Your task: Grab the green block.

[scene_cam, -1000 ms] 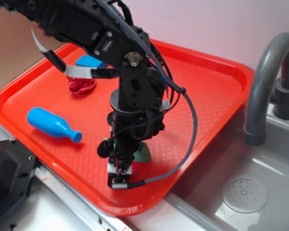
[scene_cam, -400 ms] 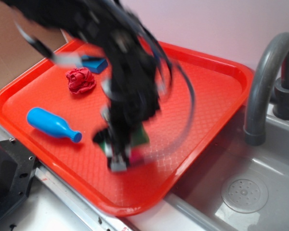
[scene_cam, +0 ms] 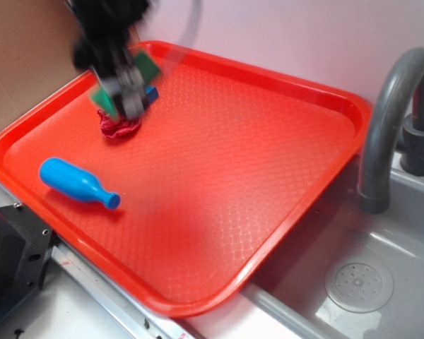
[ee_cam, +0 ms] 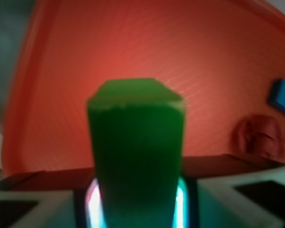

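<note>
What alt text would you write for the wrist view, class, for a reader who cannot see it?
A dark green block fills the centre of the blurred frame, held upright in the gripper close to the lens. Behind it lies the orange-red tray, with a crumpled red object and a blue block at the right edge.

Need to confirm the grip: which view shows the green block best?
The wrist view: the green block fills the frame, sticking out from the gripper. The exterior view shows only blurred green corners beside the moving gripper.
</note>
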You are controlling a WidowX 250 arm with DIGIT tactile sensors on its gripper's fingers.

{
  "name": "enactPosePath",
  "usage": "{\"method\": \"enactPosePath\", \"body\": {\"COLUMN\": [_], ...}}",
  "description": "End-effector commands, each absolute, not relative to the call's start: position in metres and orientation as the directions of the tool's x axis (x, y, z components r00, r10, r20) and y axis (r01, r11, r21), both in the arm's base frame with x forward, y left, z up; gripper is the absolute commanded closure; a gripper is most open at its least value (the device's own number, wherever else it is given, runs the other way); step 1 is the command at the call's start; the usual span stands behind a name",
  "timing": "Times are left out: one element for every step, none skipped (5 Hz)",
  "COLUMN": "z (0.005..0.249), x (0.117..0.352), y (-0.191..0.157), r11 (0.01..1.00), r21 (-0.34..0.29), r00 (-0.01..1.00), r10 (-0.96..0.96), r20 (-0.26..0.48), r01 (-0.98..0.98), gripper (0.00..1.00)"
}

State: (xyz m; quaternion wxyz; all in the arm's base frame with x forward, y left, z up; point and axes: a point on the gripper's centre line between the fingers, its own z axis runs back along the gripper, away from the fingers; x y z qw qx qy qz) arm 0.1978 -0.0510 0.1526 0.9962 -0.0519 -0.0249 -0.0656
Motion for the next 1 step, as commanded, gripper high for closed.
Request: {"method": "enactPosePath", "body": {"z": [0.2247], "x": [0.173], "y": [-0.0368], "r11": [0.988], "r21": [-0.147], "r00": [0.984], "r10": [0.078], "r20": [0.163], "r01": [-0.054], "gripper": [1.0]}}
